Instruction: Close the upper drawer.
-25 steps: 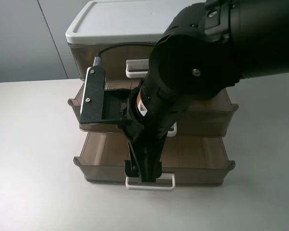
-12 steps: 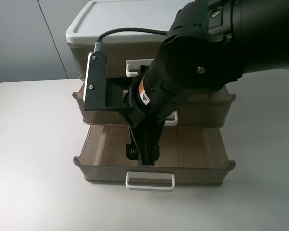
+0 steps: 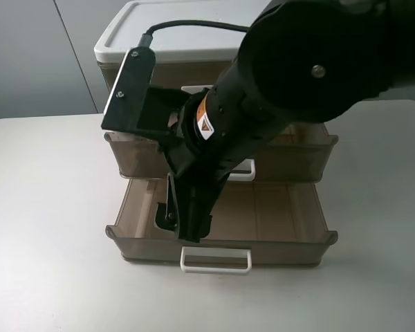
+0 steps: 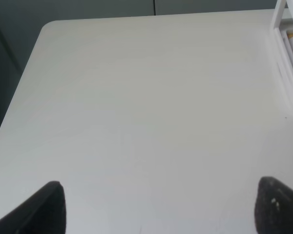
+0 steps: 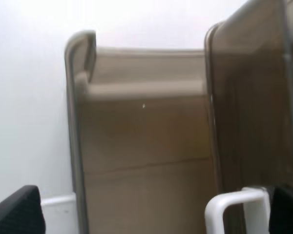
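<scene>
Upper drawer (image 3: 301, 155) is the middle of the three, shallow and smoky brown. It sits at about twelve o'clock on the table (image 3: 41, 207) and is pulled part-way out from under the taller drawer (image 3: 162, 79) with the white lid (image 3: 166, 34).

Farthest left, out of the high camera's sight, the left gripper (image 4: 163, 207) hangs over bare tabletop with its fingers spread wide, holding nothing.

Toward the middle, the right arm comes in from one o'clock and covers the centre of the cabinet. The right gripper (image 3: 181, 227) points down into the lowest drawer (image 3: 290, 245), which is pulled out farther, at six o'clock of the upper one. Its fingers are well apart and empty, and I can't tell whether they touch the plastic. From its own camera, the upper drawer's front rises just beside one fingertip.

A little right of that, the white loop handle (image 3: 247, 171) peeks out from under the arm on the middle of the drawer's front.

I'd judge this drawer light, with thin, slightly springy walls; the corner I can see looks empty. The plastic is slick, so pinching gains nothing. I'd push flat on the front at or just beside the handle. A push near a corner could skew it in its runners, and a hard shove might slide the whole light cabinet back toward twelve.
</scene>
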Available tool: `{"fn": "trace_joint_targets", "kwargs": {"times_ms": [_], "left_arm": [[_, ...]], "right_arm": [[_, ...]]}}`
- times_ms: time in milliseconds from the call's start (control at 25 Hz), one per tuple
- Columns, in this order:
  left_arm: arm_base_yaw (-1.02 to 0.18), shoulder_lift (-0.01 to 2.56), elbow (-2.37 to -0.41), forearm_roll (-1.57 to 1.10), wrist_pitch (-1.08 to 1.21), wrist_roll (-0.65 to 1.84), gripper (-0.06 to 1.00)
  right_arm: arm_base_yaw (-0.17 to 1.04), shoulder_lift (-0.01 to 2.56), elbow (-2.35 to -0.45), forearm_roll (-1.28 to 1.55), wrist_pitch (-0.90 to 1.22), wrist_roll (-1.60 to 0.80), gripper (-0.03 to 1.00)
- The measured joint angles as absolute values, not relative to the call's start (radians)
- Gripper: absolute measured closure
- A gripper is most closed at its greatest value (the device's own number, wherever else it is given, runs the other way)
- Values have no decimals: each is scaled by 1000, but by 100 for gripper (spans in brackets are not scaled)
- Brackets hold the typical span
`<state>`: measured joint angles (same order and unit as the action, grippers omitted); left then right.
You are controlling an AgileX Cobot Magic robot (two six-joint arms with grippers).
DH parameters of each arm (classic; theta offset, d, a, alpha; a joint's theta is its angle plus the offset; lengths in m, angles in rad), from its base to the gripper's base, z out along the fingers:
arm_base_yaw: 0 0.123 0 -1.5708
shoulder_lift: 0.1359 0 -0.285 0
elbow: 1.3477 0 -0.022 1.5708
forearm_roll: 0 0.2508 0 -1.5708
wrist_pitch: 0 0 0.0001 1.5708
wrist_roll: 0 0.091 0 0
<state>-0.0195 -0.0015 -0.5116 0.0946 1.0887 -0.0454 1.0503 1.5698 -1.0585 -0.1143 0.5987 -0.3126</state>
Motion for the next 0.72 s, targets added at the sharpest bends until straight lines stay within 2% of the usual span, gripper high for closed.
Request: {"fn": "trace_joint_targets", "kwargs": {"times_ms": [360, 720], "left_arm": [[-19, -1, -512, 95, 1089, -45, 20], [-19, -1, -512, 95, 1089, -45, 20]], "right_arm": [[1055, 1532, -992, -88, 759, -152, 27], [1055, 1529, -910, -88, 667, 104, 27]]}}
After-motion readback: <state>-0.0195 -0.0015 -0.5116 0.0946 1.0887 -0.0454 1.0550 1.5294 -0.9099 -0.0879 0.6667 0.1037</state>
